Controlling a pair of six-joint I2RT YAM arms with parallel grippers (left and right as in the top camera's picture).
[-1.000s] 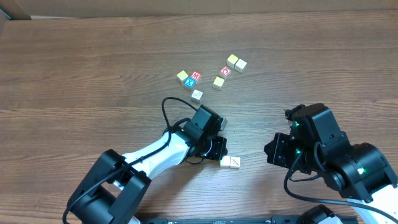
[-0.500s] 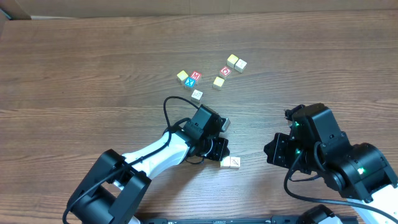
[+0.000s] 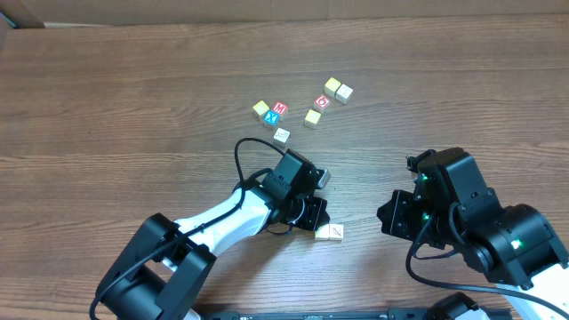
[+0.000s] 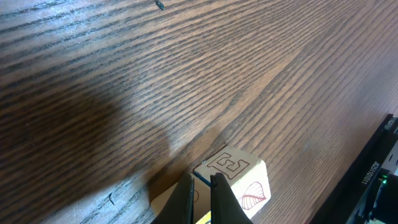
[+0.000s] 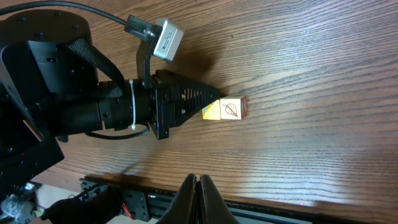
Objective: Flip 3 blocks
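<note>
The left claw (image 4: 200,190) is clenched on nothing, tips down at a pair of blocks. The yellow-faced block (image 5: 211,111) sits right at its tips and the leaf block (image 4: 239,180) is just beyond. Whether the tips actually touch is hard to tell. Closed tips could shove the cubes along the smooth, grained table (image 4: 124,62) instead of tipping one over. Both are small, square-edged wooden cubes with printed faces. The right claw (image 5: 198,186) is also clenched and empty, well apart from them.

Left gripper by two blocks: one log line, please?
left gripper: shut, tips at yellow block | leaf block: beside it | right gripper: shut, apart
</note>
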